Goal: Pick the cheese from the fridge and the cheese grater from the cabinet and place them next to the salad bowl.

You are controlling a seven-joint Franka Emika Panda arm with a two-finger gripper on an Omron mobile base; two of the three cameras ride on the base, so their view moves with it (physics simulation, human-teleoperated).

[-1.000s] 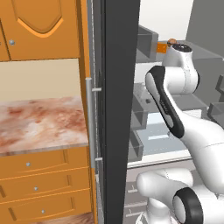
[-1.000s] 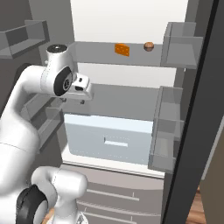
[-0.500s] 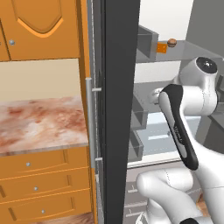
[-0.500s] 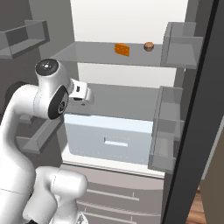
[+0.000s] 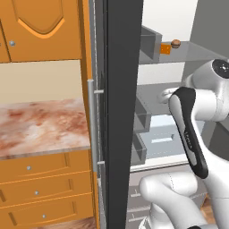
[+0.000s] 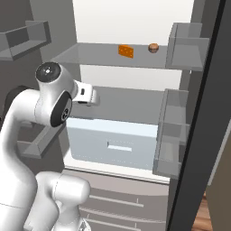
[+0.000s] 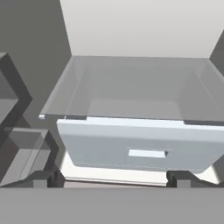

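Inside the open fridge point(image 6: 135, 67), level with the middle shelf: gripper point(image 7: 113, 177) spread wide and holding nothing, the two dark fingertips point(image 7: 47, 178) standing far apart at 6 o'clock of the hand view; staring forward and slightly down at the pale drawer point(image 7: 140, 148) and the glass shelf point(image 7: 131, 87) above it, both bare.

Now out to the prize; cheese point(image 6: 126, 51) up on the top shelf point(image 6: 90, 56), at about 1 o'clock from the hand in the right base view, a full shelf higher and further toward the back; from the left base view, the same cheese point(image 5: 165, 48) at roughly 12 o'clock above the white wrist. Just beside it, at its 3 o'clock, a small brown ball point(image 6: 153, 47), near but apart.

Looks like a small orange-yellow wedge lying flat, long axis running roughly 10 to 4 o'clock across the shelf in the right base view; far smaller than the spread of the jaws. Upward and forward looks the likely way next, with care owed to the brown neighbour.
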